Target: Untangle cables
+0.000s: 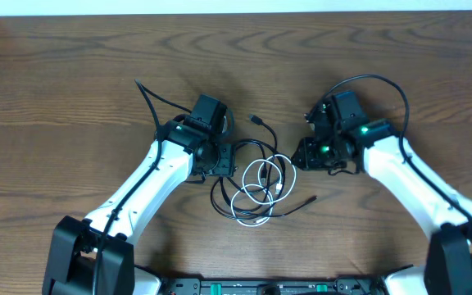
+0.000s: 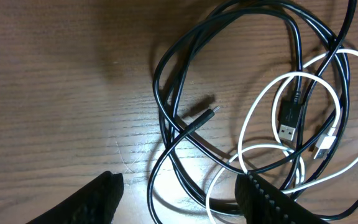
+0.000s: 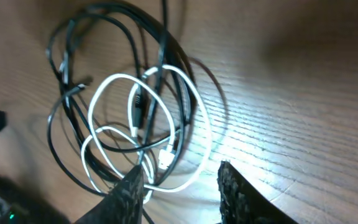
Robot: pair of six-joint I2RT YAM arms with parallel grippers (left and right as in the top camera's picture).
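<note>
Black cord (image 2: 157,74) and white cord (image 3: 122,76) lie tangled on the tabletop (image 1: 56,82) between both arms. Left pincer (image 2: 182,202), spread, hovers over the heap's left edge. Right pincer (image 3: 182,193), also spread, is nearest the white loop.

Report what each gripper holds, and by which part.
Nothing is clamped. Both the left gripper and right gripper stand open above the tangled black cable and white cable.

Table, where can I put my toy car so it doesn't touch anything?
Bare: the table strip along the far edge, and the wood at the far left and far right. Crowded: the middle, where the black cable and white cable lie tangled between the left gripper and right gripper.
</note>
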